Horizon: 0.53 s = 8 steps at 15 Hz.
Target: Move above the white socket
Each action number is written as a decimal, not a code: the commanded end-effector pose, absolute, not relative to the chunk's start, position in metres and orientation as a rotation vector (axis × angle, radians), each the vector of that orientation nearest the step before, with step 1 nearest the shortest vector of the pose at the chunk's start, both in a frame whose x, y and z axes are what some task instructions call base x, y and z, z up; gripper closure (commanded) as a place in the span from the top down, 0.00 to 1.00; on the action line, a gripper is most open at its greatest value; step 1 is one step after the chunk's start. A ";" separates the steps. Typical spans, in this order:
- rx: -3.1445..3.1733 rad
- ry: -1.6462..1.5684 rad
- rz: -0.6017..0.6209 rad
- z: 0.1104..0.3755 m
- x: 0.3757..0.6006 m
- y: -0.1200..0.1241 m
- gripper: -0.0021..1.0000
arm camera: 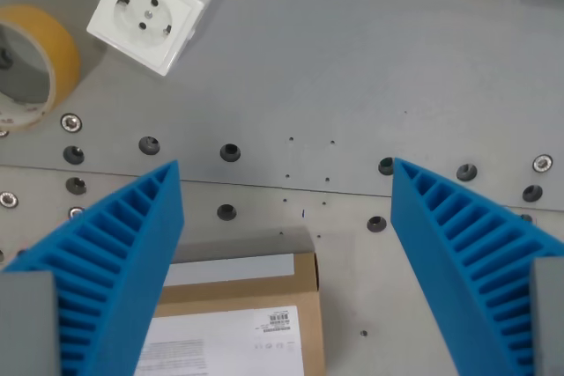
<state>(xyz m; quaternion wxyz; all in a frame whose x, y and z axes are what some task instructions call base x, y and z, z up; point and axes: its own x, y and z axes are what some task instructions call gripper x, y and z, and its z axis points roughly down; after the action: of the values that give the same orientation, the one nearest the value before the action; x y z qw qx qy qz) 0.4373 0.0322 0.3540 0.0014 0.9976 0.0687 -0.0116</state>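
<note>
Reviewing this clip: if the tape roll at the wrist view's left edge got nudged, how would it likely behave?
The tape roll seems to lie flat on its side, so it would probably slide, not roll. Its hollow core suggests it is light. Tipped onto its round rim, it could roll toward the white socket.

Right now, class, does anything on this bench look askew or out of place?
The white socket lies loose and turned at an angle to the table seam, near the tape roll. Nothing looks spilled or damaged. The open gripper holds nothing.
</note>
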 end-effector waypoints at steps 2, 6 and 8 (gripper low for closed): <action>3.099 0.476 0.064 0.343 0.436 0.038 1.00; 3.065 0.641 0.103 0.329 0.435 0.045 1.00; 3.040 0.726 0.110 0.321 0.435 0.049 1.00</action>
<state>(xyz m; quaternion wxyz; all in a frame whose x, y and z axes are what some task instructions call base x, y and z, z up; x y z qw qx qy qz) 0.4392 0.0480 0.3247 0.0018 0.9907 0.1351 -0.0168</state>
